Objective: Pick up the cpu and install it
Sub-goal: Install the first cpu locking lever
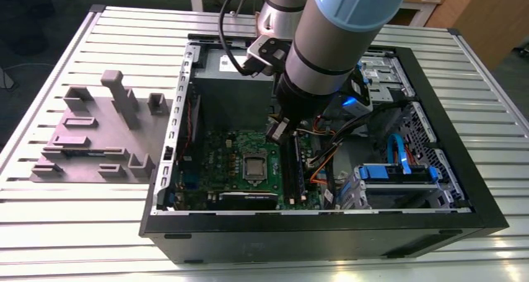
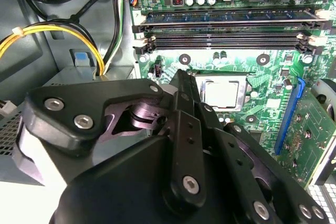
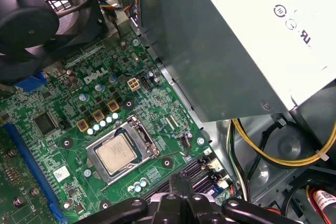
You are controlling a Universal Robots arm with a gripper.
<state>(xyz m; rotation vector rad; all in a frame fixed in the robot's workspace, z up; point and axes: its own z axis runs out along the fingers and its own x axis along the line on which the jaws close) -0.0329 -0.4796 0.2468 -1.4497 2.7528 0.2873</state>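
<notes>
Grey arm [image 1: 331, 40] reaches down into the open computer case [image 1: 331, 232] on the slatted surface [image 1: 66, 220] | claw [image 2: 181, 85] closed, holding nothing, above the motherboard [image 3: 63, 103] | cpu [image 3: 116, 154] seated in its socket, just beside claw tip | memory sticks [image 2: 231, 30] and power supply [image 3: 236, 40] flank it

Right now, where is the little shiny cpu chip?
The cpu sits in its socket on the green motherboard, inside the computer case, beside the long black memory sticks in the second wrist view.
</notes>
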